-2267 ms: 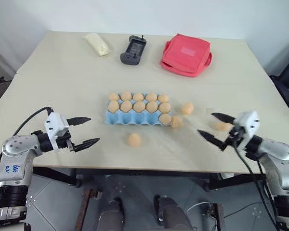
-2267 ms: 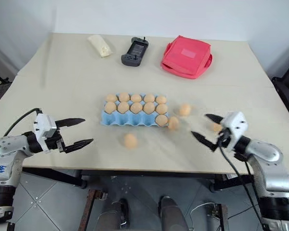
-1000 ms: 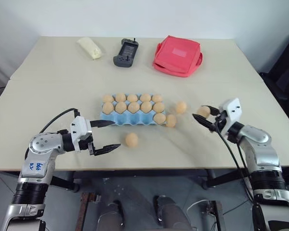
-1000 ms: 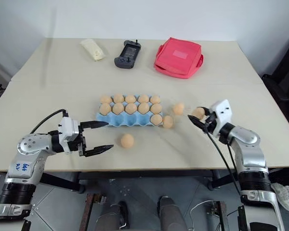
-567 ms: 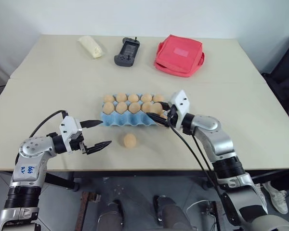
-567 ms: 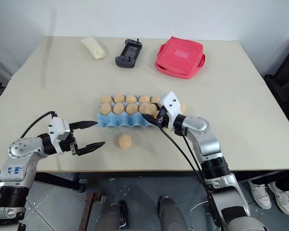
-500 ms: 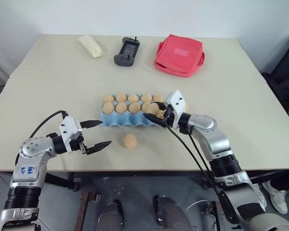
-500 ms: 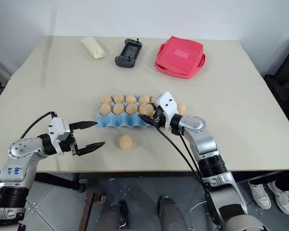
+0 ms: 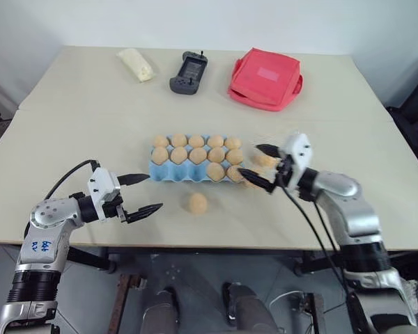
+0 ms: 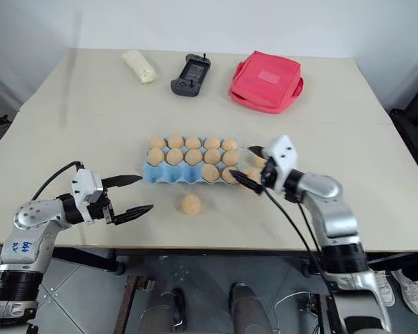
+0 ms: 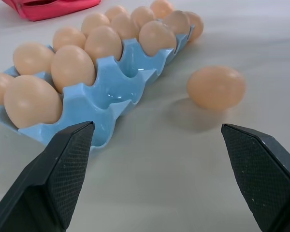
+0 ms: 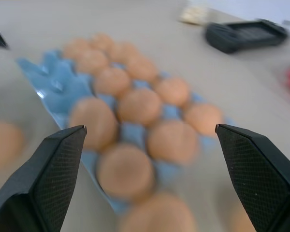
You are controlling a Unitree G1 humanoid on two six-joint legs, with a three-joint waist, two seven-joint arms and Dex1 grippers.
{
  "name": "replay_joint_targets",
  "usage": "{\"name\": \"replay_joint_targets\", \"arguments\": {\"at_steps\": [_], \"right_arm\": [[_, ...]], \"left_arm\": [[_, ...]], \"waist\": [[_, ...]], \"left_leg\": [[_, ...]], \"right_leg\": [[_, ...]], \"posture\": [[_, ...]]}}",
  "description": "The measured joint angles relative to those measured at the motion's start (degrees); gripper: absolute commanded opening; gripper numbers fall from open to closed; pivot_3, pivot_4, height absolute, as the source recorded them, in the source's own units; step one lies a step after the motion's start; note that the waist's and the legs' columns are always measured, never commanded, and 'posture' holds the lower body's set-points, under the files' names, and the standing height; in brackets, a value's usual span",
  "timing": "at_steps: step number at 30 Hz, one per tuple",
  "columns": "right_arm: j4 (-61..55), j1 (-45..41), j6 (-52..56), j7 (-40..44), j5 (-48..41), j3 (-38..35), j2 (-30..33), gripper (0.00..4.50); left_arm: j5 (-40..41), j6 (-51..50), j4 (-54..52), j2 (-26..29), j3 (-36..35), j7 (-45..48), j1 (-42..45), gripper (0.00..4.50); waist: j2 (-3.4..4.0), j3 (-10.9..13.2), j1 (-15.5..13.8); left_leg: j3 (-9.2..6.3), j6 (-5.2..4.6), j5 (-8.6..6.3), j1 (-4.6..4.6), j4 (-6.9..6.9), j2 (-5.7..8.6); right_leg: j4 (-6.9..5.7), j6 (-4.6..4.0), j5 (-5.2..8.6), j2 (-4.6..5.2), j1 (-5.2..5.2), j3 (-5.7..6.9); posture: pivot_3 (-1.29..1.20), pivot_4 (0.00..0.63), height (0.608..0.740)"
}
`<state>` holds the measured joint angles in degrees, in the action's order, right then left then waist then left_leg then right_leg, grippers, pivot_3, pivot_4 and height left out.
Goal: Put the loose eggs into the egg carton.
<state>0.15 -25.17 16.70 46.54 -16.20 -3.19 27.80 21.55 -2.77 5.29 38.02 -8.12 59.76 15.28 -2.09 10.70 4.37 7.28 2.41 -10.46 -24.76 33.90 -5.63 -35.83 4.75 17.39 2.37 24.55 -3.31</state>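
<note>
Now, left to right across the table [image 9: 70,111]:
Left gripper [image 9: 141,193]: hovers near the table's front edge, toward the front-left corner, jaws wide apart and holding nothing; it points toward the egg carton's left end and the lone egg.
Cream packet [image 9: 137,63]: lies near the back edge, left of the middle.
Black handheld device [image 9: 188,72]: just right of the packet, also by the back edge.
Egg carton [image 9: 160,169]: light blue tray in the middle of the table, three rows of cups; the back row carries five eggs, the middle row five, the front row only two at its right end, and the near-left cups are bare in the left wrist view.
Lone egg [image 9: 197,202]: rests on the table between the carton and the front edge, apart from the carton, beside the left gripper's reach.
Red pouch [image 9: 266,68]: near the back edge, right of the middle, well apart from the carton.
Loose eggs by the carton [image 9: 263,161]: just off the carton's right end, partly hidden by the black fingers; how many I cannot tell.
Right gripper [image 9: 256,165]: at the carton's right end, jaws spread wide, gripping nothing; one finger [image 9: 268,149] sits behind the loose eggs, the other in front.
</note>
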Motion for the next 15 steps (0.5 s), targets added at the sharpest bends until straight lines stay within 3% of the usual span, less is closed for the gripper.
{"name": "replay_joint_targets", "arguments": {"at_steps": [8,15], "right_arm": [[5.7,11.35,-9.36,-0.96,-0.54,-11.01,4.77,4.48],[11.87,7.56,-10.99,-0.5,0.37,-9.74,5.03,4.48]], "left_arm": [[-0.39,0.01,1.2,-1.35,1.19,-0.01,3.54,4.5],[-1.18,0.39,2.35,-1.23,2.36,1.01,4.44,4.5]], "waist": [[0.0,0.0,0.54],[0.0,0.01,1.68]], "left_leg": [[0.11,-0.19,0.03,0.13,0.19,0.13],[0.1,-0.24,0.12,0.43,0.23,0.15]], "right_leg": [[0.01,0.0,0.0,-0.03,-0.15,-0.21],[-0.09,0.03,-0.06,-0.07,-0.31,-0.36]], "posture": [[0.0,0.15,0.74],[0.0,0.15,0.74]]}}
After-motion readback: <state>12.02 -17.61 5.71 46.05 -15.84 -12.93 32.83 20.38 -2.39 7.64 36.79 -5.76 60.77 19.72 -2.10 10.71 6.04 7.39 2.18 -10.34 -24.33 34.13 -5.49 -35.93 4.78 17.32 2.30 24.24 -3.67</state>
